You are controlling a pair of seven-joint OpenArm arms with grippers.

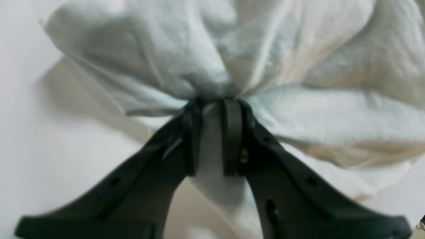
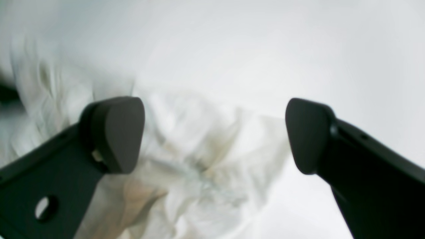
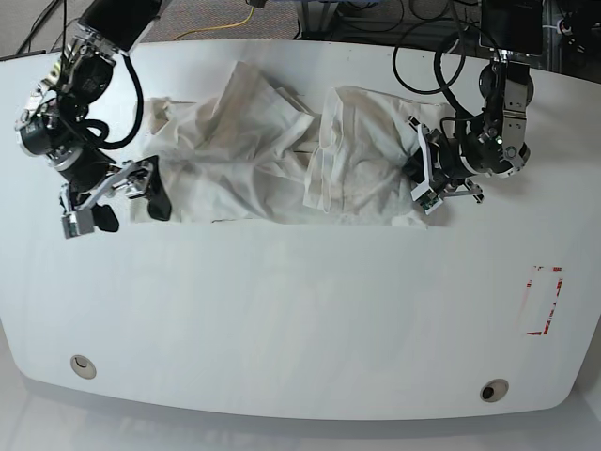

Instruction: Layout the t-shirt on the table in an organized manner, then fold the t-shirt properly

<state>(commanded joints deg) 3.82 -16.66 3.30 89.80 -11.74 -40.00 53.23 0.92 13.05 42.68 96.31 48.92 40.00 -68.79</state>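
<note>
The t-shirt (image 3: 282, 160) is white with creamy shadows, the table (image 3: 282, 319) is shiny white with a red box mark (image 3: 544, 301), and the left gripper (image 1: 212, 139) is black.

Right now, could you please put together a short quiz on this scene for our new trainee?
1. True or false: the left tool is shut on the t-shirt.
2. Which tool is open? A) left B) right C) both
3. Fill in: the red rectangle mark on the table lies nearer the ___ arm.

Key: 1 true, since cloth bunches between its closed fingers. 2 B, its pads stand wide apart beside the shirt's edge, holding nothing. 3 left.
</note>
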